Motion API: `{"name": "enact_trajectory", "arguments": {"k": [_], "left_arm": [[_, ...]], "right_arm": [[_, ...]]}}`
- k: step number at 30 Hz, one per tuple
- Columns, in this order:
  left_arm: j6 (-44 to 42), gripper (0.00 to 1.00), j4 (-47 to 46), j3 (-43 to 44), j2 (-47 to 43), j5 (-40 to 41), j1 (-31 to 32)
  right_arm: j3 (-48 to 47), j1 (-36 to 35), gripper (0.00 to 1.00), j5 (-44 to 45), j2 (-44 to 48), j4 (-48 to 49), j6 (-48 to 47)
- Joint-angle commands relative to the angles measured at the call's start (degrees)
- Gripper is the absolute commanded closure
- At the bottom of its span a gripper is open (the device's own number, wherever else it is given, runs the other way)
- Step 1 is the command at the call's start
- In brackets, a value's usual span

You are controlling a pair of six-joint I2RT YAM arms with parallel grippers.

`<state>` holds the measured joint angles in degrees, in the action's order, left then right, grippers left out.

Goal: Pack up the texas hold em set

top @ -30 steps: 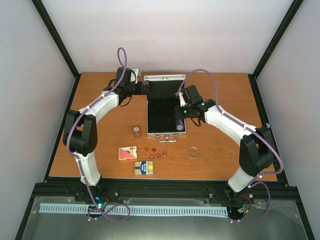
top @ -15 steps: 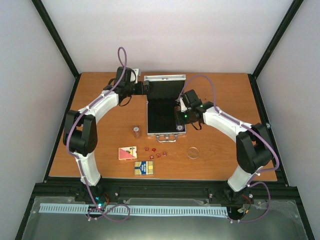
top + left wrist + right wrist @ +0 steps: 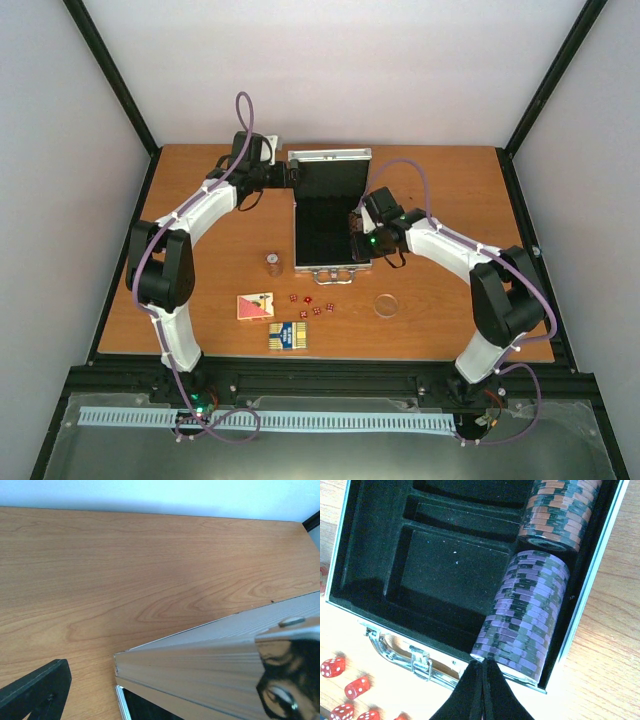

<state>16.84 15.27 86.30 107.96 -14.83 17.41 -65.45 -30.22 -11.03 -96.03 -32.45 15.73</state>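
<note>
Hovering with fingers pressed together, the right pincer (image 3: pixel 482 666) hangs over the open case (image 3: pixel 445 575) on the table (image 3: pixel 440 180), its tips just short of a purple chip stack (image 3: pixel 525 610) lying inside, with a brown stack (image 3: pixel 557 510) beyond. Red dice (image 3: pixel 345 690) lie to its left, outside the case. The left pincer (image 3: pixel 288 176) sits at the left edge of the lid (image 3: pixel 210 655); its grip is wide open.

My desk (image 3: pixel 470 190) was orange-brown wood with visible grain. Black frame posts (image 3: pixel 110 72) ran up the corners, with white walls (image 3: pixel 330 70) behind. At the near edge, a grey metal shelf (image 3: pixel 330 455) carried a white slotted strip (image 3: pixel 350 421).
</note>
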Motion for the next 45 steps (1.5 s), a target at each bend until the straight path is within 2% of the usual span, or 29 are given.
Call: {"name": "enact_trajectory", "arguments": {"k": [1,12,18,19,22,26,31,39,41,45], "left_arm": [[-0.8,0.0,0.7,1.6,-0.3,-0.2,0.3],[-0.9,0.0,1.4,2.0,-0.5,-0.2,0.4],[-1.0,0.0,2.0,1.8,-0.9,-0.1,0.3],[-1.0,0.0,2.1,1.8,-0.9,-0.1,0.3],[-0.9,0.0,2.5,2.0,-1.2,-0.5,0.3],[-1.8,0.0,4.2,3.0,-1.5,-1.6,0.3],[-3.2,0.0,6.9,4.2,-1.8,-3.6,0.3],[-3.9,0.0,11.4,5.7,-3.1,-6.9,0.3],[-4.3,0.0,12.1,5.6,-3.8,-7.0,0.3],[-4.8,0.0,14.2,4.9,-4.7,-7.8,0.3]], "right_arm": [[0.8,0.7,0.97,1.2,-1.3,1.5,1.0],[1.6,1.0,0.97,4.0,-6.3,3.9,2.2],[3.2,0.9,0.96,2.0,-4.1,4.2,1.6],[3.6,0.9,0.91,1.7,-3.0,4.0,1.4],[4.0,0.9,0.62,1.8,0.8,0.9,-0.4],[3.3,0.7,0.3,2.6,5.8,-4.4,-3.0],[2.7,-0.8,0.23,2.6,9.8,-9.3,-3.5],[3.2,-8.5,0.16,6.5,11.2,-13.1,-1.2],[3.0,-9.9,0.08,8.0,11.4,-14.2,0.0],[1.7,-13.0,0.03,10.0,11.9,-15.3,1.0]]}}
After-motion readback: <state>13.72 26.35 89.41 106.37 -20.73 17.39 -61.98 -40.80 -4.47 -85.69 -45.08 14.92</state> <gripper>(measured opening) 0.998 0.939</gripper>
